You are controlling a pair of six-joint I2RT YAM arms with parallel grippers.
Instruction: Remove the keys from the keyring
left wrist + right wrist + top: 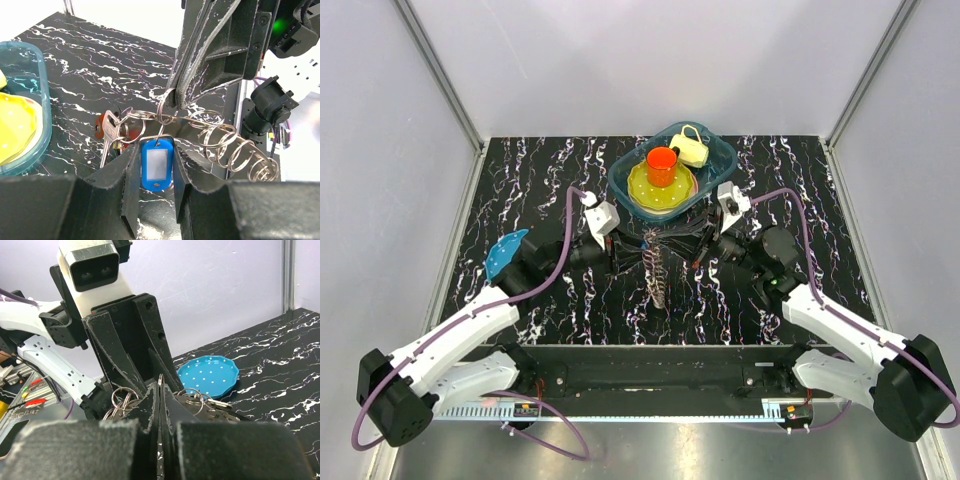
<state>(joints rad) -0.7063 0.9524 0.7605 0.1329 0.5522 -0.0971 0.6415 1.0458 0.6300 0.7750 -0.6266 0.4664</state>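
You're looking at: left gripper [155, 156] plus right gripper [160, 392] = 2 | teal bin [720, 150] 1 | yellow plate [642, 190] 1 | orange cup [662, 165] 1 | yellow jug [692, 148] 1 | blue dotted dish [207, 376] 1 | blue key tag [156, 165] 1 | keys [109, 140] at least 2 | keyring loops [235, 150] too overlapped for you to count

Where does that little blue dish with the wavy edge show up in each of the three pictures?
Top external: the blue dish sits at the far left, about mid-height, partly hidden.
Left wrist: not in it.
Right wrist: right of centre, lying flat beyond the dark fingers, with white dots visible.
Shared landmark: the keyring, the string of metal loops seen in all three.
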